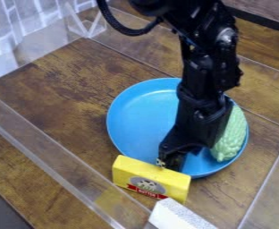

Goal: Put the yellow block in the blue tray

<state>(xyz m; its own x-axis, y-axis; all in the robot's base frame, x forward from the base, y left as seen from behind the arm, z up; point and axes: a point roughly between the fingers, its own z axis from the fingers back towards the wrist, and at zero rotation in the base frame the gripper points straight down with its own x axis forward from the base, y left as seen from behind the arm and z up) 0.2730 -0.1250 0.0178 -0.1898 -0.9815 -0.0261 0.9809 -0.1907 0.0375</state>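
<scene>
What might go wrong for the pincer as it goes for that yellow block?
The pincer is right by the yellow block and might nudge it away. The whitish block sits close beside it, so it could get knocked too.

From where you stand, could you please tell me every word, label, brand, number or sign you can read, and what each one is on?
None can be read with certainty.
Yellow block: a red-and-white picture label on its long side, with marks like lettering below it, too small and blurred to read.
Whitish block, green bumpy lump and blue tray: no text visible.
</scene>
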